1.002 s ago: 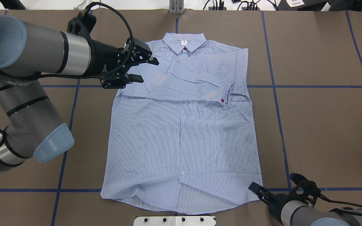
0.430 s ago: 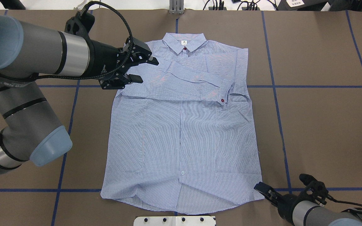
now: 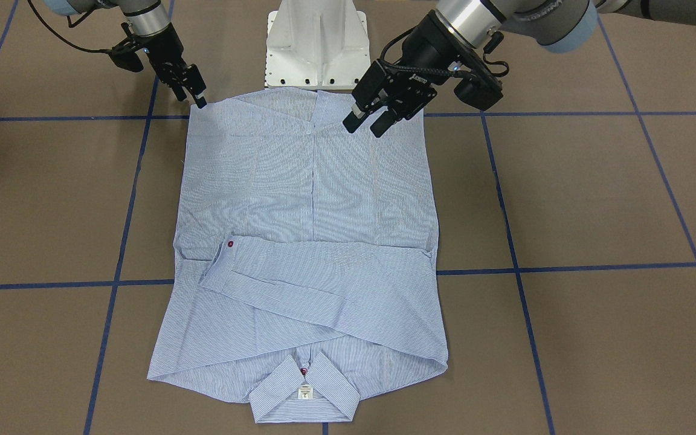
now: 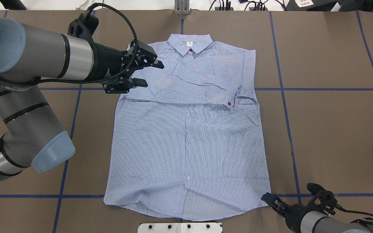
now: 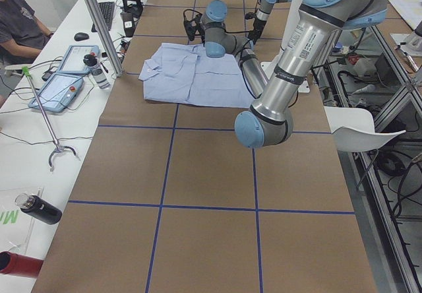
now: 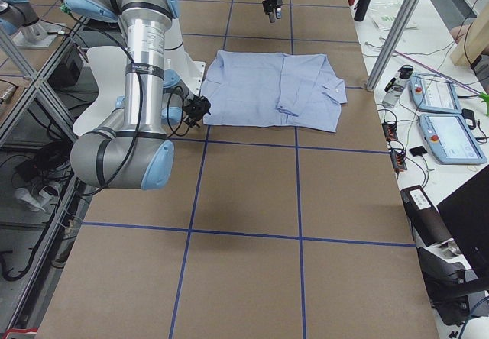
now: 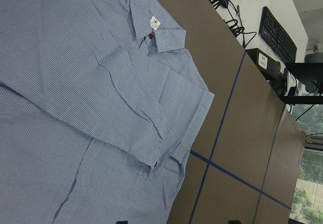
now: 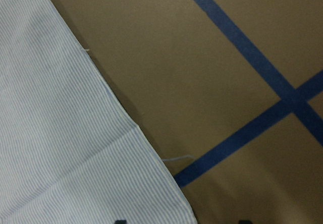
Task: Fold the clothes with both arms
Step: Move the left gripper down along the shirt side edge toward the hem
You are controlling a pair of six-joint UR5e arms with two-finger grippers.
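Blue striped shirt [image 4: 186, 139] flat on brown table [image 4: 329, 129], front up, sleeves folded across chest. Left gripper [image 4: 154, 75] above shirt's shoulder on robot's left, fingers apart, empty. Right gripper [image 3: 193, 96] just beside hem corner, fingers apart, one over cloth.

The left end effector [image 4: 152, 74] is seen hovering over the shoulder of the shirt [image 4: 186, 139], fingers spread wide, nothing gripped. The right end effector [image 4: 268, 198] is placed low at the shirt's hem corner, fingers parted.
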